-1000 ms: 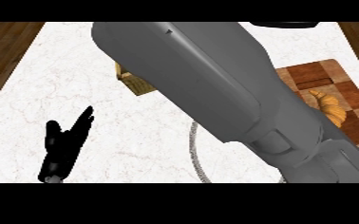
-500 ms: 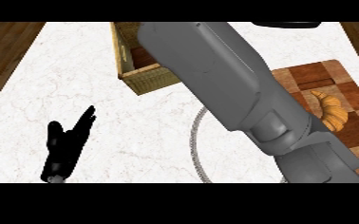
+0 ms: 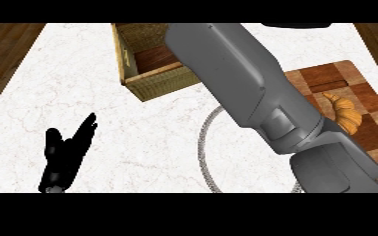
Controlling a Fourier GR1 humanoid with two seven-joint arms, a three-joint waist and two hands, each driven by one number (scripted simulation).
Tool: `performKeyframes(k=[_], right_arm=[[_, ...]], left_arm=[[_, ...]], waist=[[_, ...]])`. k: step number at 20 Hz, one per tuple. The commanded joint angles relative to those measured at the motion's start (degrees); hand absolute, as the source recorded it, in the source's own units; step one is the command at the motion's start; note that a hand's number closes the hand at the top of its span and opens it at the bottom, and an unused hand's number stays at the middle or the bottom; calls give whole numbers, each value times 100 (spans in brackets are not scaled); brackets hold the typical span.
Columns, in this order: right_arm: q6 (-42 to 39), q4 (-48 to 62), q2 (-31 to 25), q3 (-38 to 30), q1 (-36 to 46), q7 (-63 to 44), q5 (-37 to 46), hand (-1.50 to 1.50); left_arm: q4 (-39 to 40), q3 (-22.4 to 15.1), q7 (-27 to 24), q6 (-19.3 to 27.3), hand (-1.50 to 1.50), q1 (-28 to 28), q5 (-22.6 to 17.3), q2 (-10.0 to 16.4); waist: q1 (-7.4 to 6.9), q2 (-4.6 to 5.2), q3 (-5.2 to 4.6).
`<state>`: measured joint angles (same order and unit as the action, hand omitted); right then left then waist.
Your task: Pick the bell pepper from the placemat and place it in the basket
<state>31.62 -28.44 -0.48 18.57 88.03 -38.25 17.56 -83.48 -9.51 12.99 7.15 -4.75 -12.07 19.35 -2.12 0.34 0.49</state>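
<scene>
I look down on a white stone table [image 3: 103, 105] with thin grey and pink lines running through it, like marble. It fills almost all I can see. At the far left corner, a strip of brown wooden floor [image 3: 16, 42] shows past the table's edge. The edge there runs on a slant, so the strip gets thinner closer to me. A smaller bit of the same brown floor shows at the far right corner. By the far edge, toward the right, is a dark flat shape [image 3: 295, 25]; I cannot tell what it is. The light is soft and even, and the white top looks bright all over.
</scene>
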Motion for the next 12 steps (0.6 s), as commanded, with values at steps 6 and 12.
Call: performKeyframes(k=[6, 12], right_arm=[[-391, 297, -265, -40, -150, 881, 266, -150], [-64, -54, -465, -458, -245, 910, 126, -150]], left_arm=[[323, -87, 60, 83, 0, -157, 190, -225], [213, 90, 309, 43, 0, -60, 100, -174]], waist=[[97, 7, -53], [175, -25, -48]])
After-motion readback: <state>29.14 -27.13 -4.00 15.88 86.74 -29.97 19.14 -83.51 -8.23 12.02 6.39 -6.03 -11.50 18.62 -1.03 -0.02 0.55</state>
